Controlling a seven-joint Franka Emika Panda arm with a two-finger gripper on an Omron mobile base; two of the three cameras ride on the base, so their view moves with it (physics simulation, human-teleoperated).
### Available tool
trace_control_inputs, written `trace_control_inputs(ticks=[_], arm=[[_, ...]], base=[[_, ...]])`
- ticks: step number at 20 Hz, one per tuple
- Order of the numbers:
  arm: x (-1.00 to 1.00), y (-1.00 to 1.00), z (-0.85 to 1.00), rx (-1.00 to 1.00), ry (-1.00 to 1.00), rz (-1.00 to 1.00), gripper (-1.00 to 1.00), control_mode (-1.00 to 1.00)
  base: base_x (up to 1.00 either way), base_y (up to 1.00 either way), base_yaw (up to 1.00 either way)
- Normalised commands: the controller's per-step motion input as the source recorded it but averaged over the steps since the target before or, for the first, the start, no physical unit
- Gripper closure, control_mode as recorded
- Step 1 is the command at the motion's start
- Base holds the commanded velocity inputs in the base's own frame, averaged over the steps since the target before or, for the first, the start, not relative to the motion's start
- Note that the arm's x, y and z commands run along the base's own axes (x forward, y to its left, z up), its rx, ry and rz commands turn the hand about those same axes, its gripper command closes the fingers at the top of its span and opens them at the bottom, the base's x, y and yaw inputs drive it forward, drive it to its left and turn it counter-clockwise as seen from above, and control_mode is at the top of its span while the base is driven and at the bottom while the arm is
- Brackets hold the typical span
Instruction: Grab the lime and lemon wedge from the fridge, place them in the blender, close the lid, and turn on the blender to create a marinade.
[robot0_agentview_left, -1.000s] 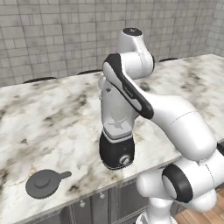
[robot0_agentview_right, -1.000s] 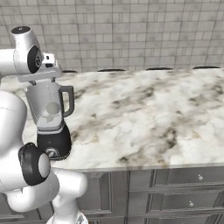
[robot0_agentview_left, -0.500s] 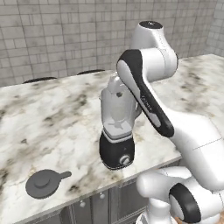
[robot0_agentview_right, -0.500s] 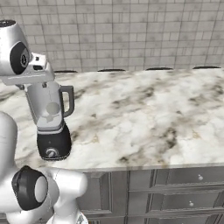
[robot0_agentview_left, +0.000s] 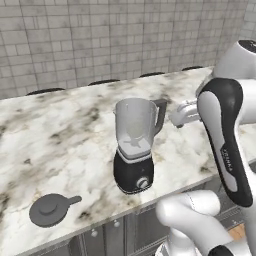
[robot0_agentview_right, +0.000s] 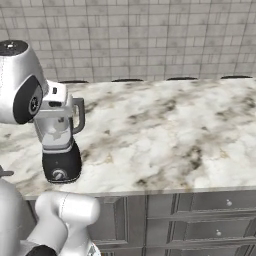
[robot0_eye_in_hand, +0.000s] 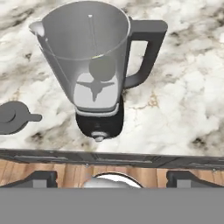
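Observation:
The blender (robot0_agentview_left: 133, 170) stands near the counter's front edge on its black base, its clear jar (robot0_eye_in_hand: 87, 52) open at the top with the dark handle to one side. Inside the jar a small round ball (robot0_eye_in_hand: 103, 68), greyed by the tinted wall and lime-like in shape, lies above the blades. The lid (robot0_agentview_left: 50, 210) lies flat on the counter left of the blender, also seen as lid (robot0_eye_in_hand: 11, 117). My gripper (robot0_eye_in_hand: 113, 179) hovers above and in front of the jar, open, nothing between its fingertips (robot0_eye_in_hand: 40, 178). The lemon wedge and the fridge are out of view.
The marble counter (robot0_agentview_left: 60, 135) runs wide to both sides and ends at a grey tiled wall (robot0_agentview_right: 150, 40). Grey cabinet drawers (robot0_agentview_right: 200, 205) sit below the front edge. My white arm (robot0_agentview_left: 225, 145) rises right of the blender.
The arm has swung off the blender toward the right of the left base view, uncovering the jar. Blender and lid stay where they were.

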Motion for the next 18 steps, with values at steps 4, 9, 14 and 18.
trace_control_inputs(ticks=[4, 9, 14, 18], arm=[[-0.94, -0.8, -0.58, 0.02, -0.11, -0.05, -1.0, -1.0], [-0.11, -0.13, -0.12, 0.0, -0.03, -0.02, -1.0, -1.0], [-0.03, 0.0, 0.0, 0.0, 0.0, 0.0, -1.0, 1.0], [0.0, 0.0, 0.0, 0.0, 0.0, 0.0, -1.0, 1.0]], base=[[0.0, 0.0, 0.0], [0.0, 0.0, 0.0], [-0.08, -0.03, -0.03], [-0.16, -0.05, -0.35]])
